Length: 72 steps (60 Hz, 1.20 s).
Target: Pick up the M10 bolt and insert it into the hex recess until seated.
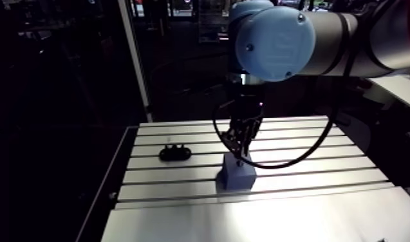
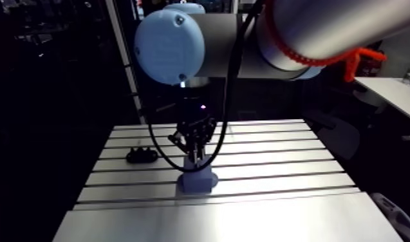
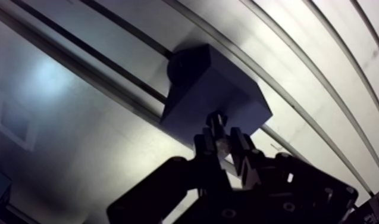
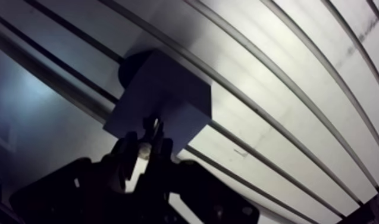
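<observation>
A blue-grey block point(image 1: 238, 175) stands on the slotted table point(image 1: 323, 168), also seen in the wrist view as the block point(image 3: 218, 89). A dark round patch point(image 3: 181, 67) shows at its far corner. My gripper point(image 3: 224, 143) hangs just above the block's near part. Its fingers are shut on a small bolt point(image 3: 215, 126), whose free end points down at the block's top face. Whether the bolt touches the block I cannot tell. In the arm view the gripper point(image 1: 239, 149) is directly over the block.
A small black holder point(image 1: 175, 153) lies on the table to the left of the block. The table's left edge point(image 1: 120, 168) drops into the dark. A smooth plate point(image 1: 259, 222) runs along the table's front.
</observation>
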Motion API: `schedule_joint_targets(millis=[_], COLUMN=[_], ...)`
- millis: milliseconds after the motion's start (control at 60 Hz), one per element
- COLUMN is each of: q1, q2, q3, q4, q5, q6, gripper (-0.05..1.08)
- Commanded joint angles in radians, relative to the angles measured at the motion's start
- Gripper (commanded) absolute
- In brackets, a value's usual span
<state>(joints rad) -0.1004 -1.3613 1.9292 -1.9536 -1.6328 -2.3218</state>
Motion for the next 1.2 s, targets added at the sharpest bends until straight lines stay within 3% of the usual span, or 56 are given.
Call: schedule_joint_targets(millis=[17, 1100, 1117, 1133, 1150, 1167, 1183, 1200], q1=[0.002, 0.005, 0.005, 0.005, 0.005, 0.005, 0.005, 0.005], q2=[0.0, 0.001, 0.001, 0.001, 0.001, 0.001, 0.001, 0.0], q3=[0.003, 0.014, 0.014, 0.015, 0.015, 0.016, 0.016, 0.019], q4=[0.0, -0.006, -0.006, -0.006, -0.006, -0.006, -0.006, -0.007], q5=[0.001, -0.002, -0.003, -0.003, -0.003, -0.003, -0.003, -0.005], q6=[0.0, 0.0, 0.001, 0.001, 0.001, -0.001, -0.001, -0.003], gripper=[0.86, 0.84, 0.79, 0.65, 0.65, 0.45, 0.45, 0.21])
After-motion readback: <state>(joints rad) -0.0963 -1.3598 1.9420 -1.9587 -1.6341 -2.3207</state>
